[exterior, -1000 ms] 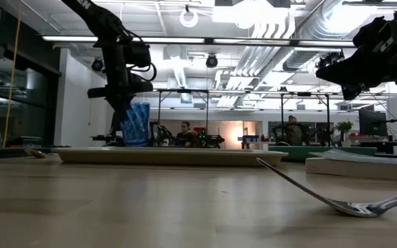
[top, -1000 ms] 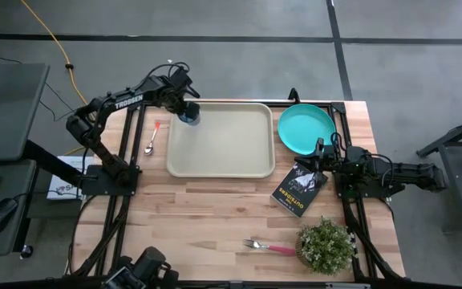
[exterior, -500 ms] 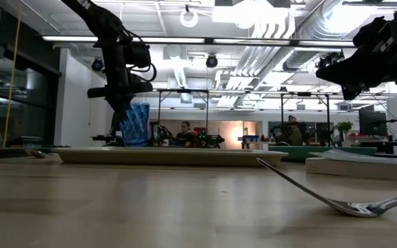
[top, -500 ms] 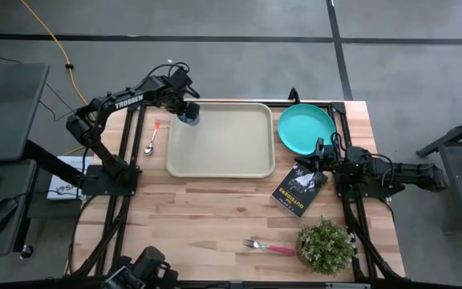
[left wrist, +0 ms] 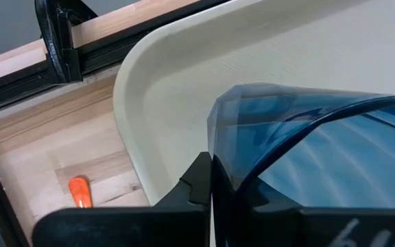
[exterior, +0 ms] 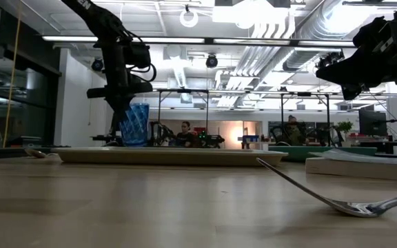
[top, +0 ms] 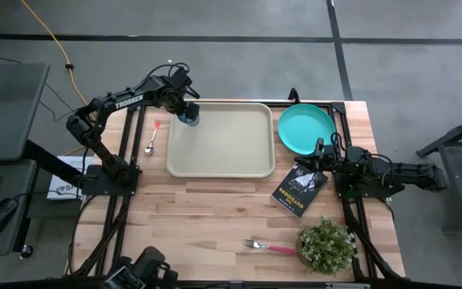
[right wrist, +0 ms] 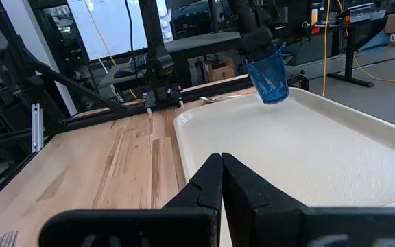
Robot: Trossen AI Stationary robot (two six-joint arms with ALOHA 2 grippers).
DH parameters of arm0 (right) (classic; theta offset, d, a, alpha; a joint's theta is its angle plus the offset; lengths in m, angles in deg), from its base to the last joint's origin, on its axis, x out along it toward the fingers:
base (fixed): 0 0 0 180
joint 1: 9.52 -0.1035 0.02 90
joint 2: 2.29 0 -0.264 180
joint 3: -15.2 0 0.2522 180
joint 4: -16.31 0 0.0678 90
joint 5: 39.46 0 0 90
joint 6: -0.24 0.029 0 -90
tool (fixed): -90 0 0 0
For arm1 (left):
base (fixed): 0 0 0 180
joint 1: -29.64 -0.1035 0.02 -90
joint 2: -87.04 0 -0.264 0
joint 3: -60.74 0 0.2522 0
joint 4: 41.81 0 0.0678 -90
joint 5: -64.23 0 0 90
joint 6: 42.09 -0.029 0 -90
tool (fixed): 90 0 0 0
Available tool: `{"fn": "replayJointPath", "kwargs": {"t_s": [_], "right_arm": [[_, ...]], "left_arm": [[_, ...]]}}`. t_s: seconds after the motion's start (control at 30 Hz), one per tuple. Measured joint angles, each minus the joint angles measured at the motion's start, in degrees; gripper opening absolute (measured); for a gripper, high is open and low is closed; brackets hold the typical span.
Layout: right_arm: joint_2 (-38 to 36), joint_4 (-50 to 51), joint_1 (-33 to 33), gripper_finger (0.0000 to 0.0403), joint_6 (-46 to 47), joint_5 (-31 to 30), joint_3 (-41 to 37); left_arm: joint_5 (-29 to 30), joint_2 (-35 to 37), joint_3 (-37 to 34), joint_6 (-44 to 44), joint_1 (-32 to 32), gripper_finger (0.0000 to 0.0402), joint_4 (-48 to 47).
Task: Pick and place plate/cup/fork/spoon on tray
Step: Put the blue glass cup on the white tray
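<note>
We count one of each: a ribbed translucent blue cup (top: 188, 117) clenched in our left gripper (top: 184, 107) at the far left corner of the smooth cream tray (top: 223, 144), a round turquoise plate (top: 305, 128), an orange-handled spoon (top: 151, 138), a pink-handled fork (top: 269, 246) (all three off the tray). Our right gripper (top: 321, 152) hangs clenched, empty, by the plate.
</note>
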Motion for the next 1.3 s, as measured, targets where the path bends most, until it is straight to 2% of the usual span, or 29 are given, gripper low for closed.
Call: {"fn": "replayJointPath", "kwargs": {"t_s": [0.57,1.3], "right_arm": [[0.00,-0.01,0.00,0.0000,0.01,0.01,0.01],[-0.01,0.01,-0.01,0.0000,0.01,0.00,0.00]], "left_arm": [[-2.88,0.00,0.00,0.00,0.01,0.0000,-0.17],[-2.97,0.00,0.00,0.03,0.02,0.0000,-1.24]]}}
